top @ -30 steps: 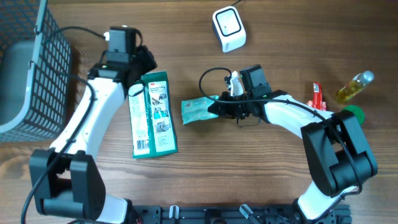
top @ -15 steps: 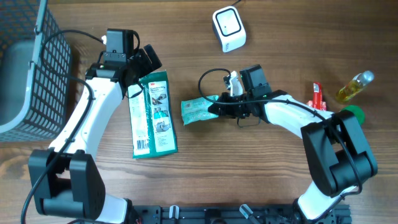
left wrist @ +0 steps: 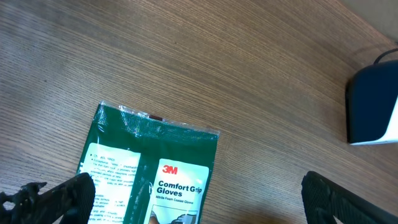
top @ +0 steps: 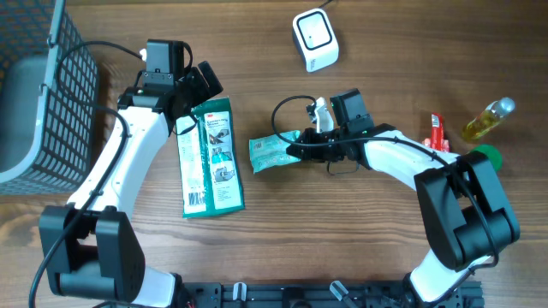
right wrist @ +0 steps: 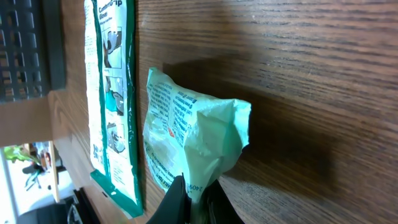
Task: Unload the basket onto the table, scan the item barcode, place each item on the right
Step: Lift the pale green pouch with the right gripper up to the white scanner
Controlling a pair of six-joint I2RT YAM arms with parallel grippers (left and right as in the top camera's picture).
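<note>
- Left gripper (left wrist: 194,190) is hanging wide open over the top edge of the green glove pack (top: 211,158), gripping nothing.
- Glove pack is lying flat on the wooden table (top: 385,248).
- Right gripper (top: 295,152) is pinching shut on the edge of the mint-green pouch (top: 270,151).
- Pouch is sitting crumpled mid-table, just right of the glove pack.
- White scanner (top: 315,38) is sitting at the far edge, well apart from the pouch.

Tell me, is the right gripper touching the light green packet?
Touching. The right wrist view shows the right gripper shut on the lower edge of the light green packet, with the wrapper pinched between its jaws.
</note>
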